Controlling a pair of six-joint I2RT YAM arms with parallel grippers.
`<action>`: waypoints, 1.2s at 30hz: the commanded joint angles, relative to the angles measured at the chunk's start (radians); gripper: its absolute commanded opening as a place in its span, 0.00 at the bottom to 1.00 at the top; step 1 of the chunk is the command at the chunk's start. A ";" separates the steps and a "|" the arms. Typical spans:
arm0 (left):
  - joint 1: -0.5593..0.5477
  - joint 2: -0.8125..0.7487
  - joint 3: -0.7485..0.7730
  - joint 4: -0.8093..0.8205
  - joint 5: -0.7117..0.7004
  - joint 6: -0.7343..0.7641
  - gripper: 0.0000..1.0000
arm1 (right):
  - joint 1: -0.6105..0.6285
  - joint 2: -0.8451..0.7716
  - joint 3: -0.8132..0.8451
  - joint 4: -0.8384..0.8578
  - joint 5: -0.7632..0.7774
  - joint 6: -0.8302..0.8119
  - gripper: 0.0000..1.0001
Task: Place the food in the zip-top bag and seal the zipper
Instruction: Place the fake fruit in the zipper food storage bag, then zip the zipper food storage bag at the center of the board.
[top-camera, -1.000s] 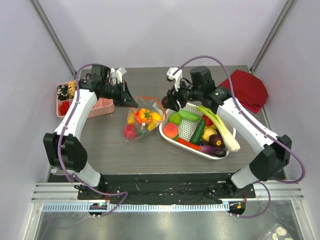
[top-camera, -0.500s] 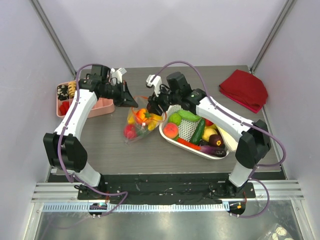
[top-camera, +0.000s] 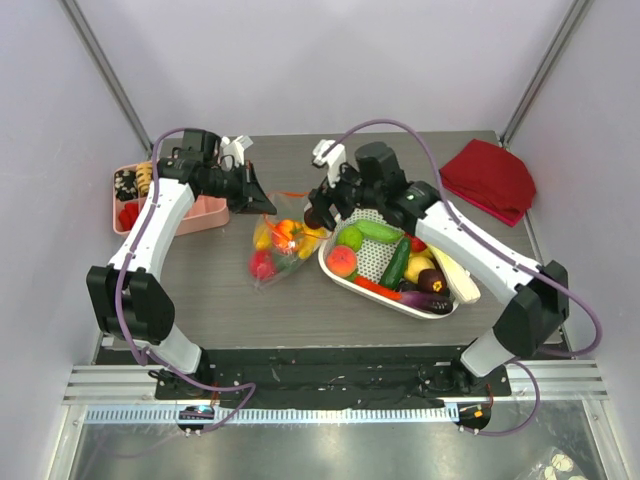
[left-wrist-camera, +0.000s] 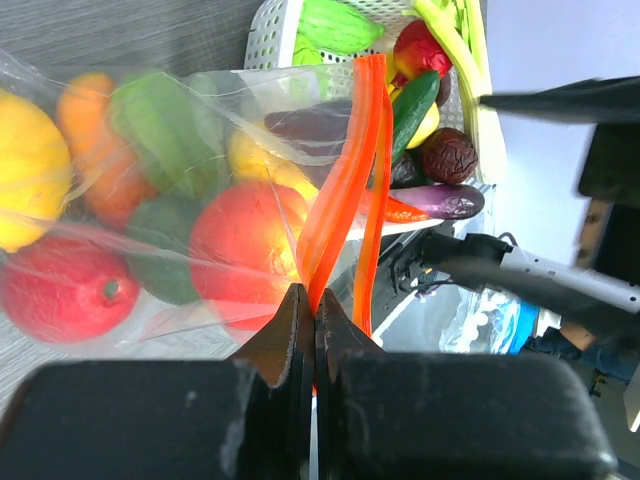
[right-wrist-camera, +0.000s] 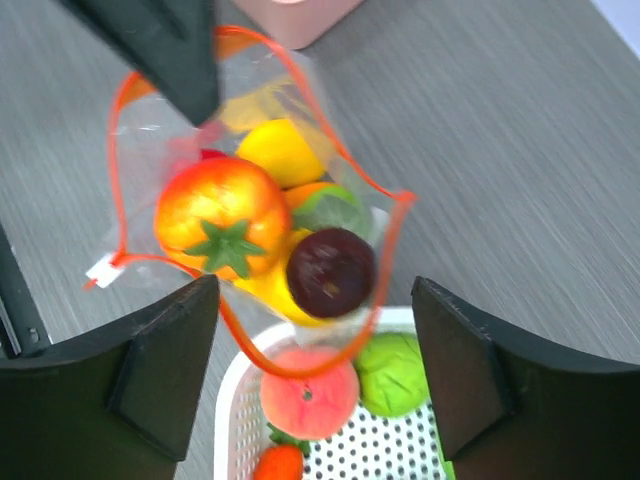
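Basket: white perforated plastic basket (top-camera: 372, 259), right of centre.
Leek: long white-and-green toy leek (top-camera: 448, 264) lying along the basket's right side.
Tray: pink compartment tray (top-camera: 205, 215), far left, holding brown and black snack pieces (top-camera: 133, 180).
Cloth: crumpled red cloth (top-camera: 487, 177), far right corner.
Table: grey wood-grain tabletop (top-camera: 300, 310).

- Zip-top bag (top-camera: 268, 255): clear, crinkly, held up by its rim in the left gripper, left of centre in the top view, mouth open toward the upper right.
- Zipper (right-wrist-camera: 118, 190): thin red-orange strip, unsealed, spread in a wide loop around the mouth.
- Food (top-camera: 288, 232) inside the bag: glossy orange, yellow, red and green pieces, one dark purple piece (right-wrist-camera: 330, 270) at the mouth.
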 joint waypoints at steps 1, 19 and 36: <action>0.007 -0.019 0.003 0.015 0.037 0.026 0.00 | -0.091 -0.054 -0.042 0.002 0.009 0.083 0.79; 0.007 -0.036 -0.010 0.004 0.026 0.042 0.00 | -0.151 0.047 -0.100 -0.050 -0.267 0.265 0.47; 0.007 -0.021 0.053 -0.091 -0.049 0.147 0.00 | -0.174 0.063 -0.126 0.173 -0.509 0.564 0.01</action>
